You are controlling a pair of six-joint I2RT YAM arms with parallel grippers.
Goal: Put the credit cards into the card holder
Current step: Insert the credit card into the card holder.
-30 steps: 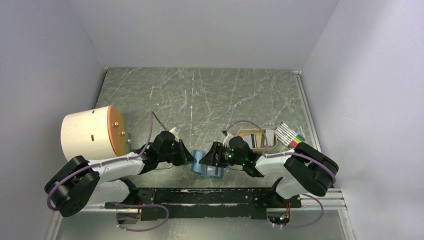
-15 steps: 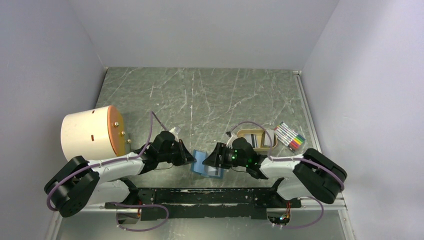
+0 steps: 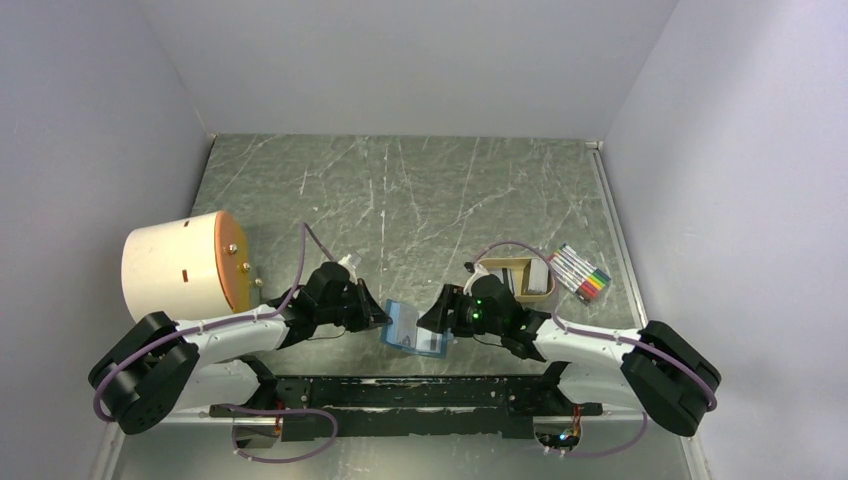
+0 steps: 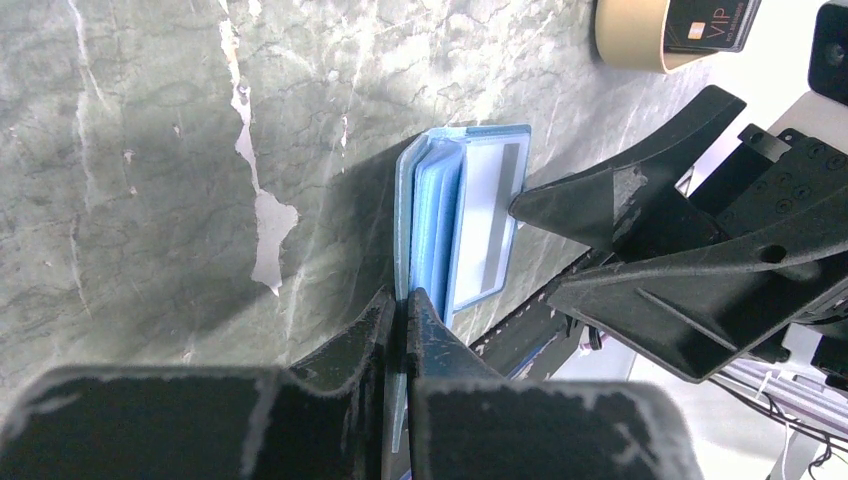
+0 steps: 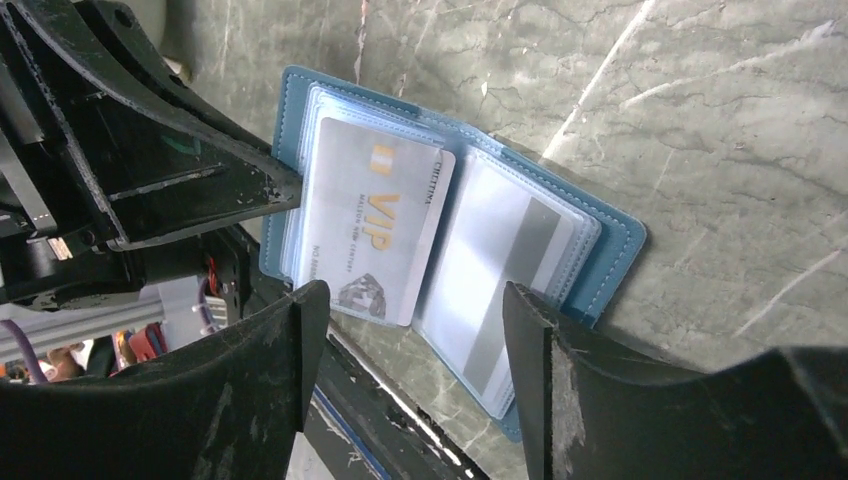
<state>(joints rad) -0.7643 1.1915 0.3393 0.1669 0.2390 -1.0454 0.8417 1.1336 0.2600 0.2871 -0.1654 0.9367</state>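
On the marbled table (image 3: 400,190) your two arms meet at the near edge, and the work is mid-insertion: one card is at the wallet and at least one more waits. Your left gripper (image 4: 400,305) is clenched on the left edge of the card holder (image 5: 610,235), holding it open and tilted just in front of the arm bases. Your right gripper (image 5: 415,300) hovers over it with its jaws spread and nothing between them. The holder is teal-blue with stitched edges and clear plastic sleeves fanned on both halves. A pale card (image 5: 375,225) marked VIP lies a little askew on the left sleeves, its edge reaching the fold. You cannot tell whether it is seated in a pocket. Next you likely need to nudge it home, then fetch the dark card (image 4: 705,20) from the tan tray (image 4: 625,40), well to the right.
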